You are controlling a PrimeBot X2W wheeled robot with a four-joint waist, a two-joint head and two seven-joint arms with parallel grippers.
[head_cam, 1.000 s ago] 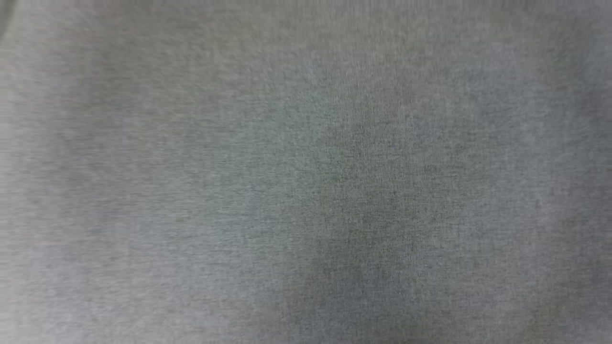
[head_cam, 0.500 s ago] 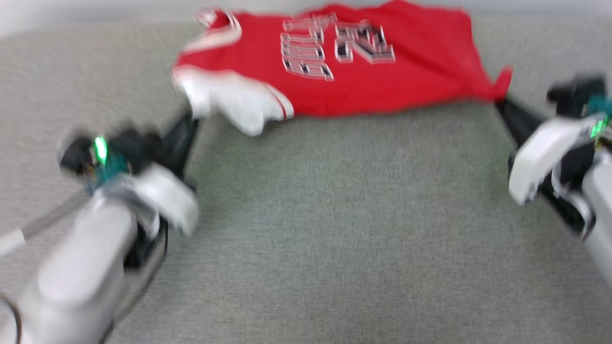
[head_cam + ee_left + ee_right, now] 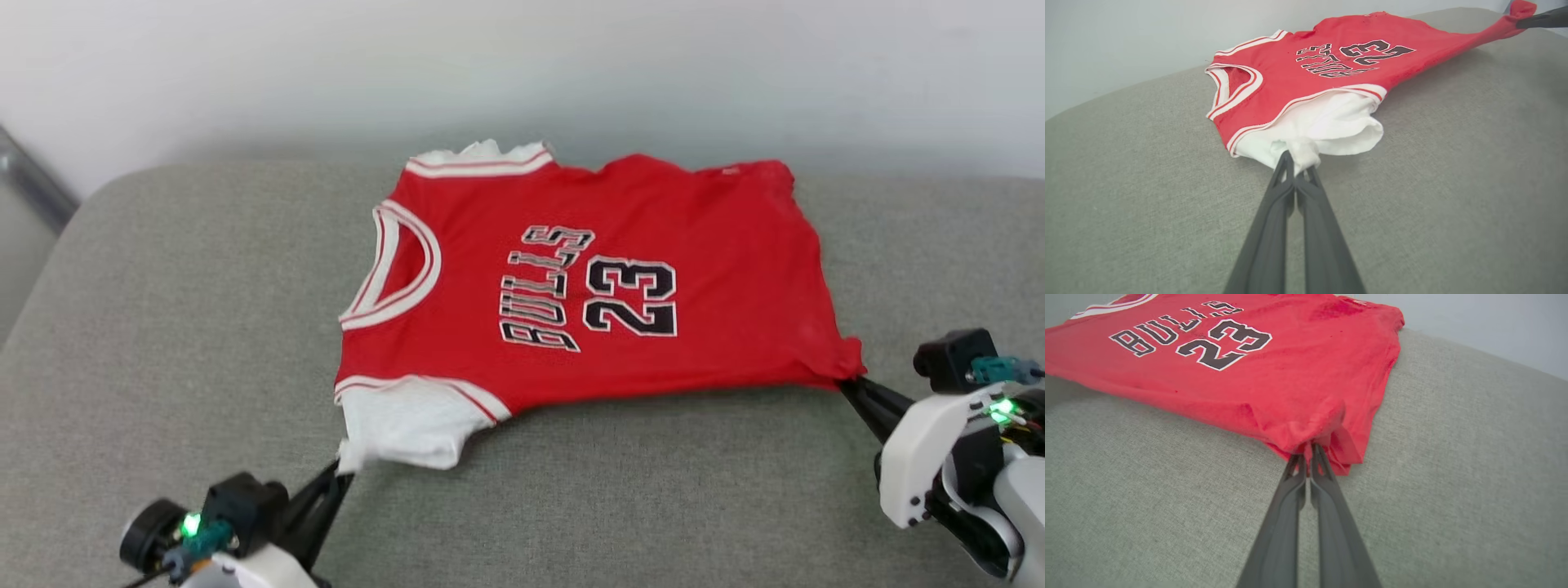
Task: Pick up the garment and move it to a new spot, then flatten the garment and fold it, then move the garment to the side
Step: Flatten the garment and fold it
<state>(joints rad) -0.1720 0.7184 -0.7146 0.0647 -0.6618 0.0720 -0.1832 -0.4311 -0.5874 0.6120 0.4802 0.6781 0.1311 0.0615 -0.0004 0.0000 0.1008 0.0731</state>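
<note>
The Bulls jersey [image 3: 588, 286] is being stretched face-up across the far middle of the grey cushion [image 3: 163, 327]. Its near white sleeve [image 3: 400, 425] is being pinched by the closed left fingers [image 3: 1274, 208] and its near-right hem corner [image 3: 845, 359] by the closed right fingers [image 3: 1286, 498], probably for flattening.

Lost part of the garment [image 3: 1290, 384] past the right wrist view's top edge. Found its far sleeve [image 3: 482, 153] mostly hidden.

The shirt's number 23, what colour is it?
Black number, outlined white; clearest in the right wrist view.
</note>
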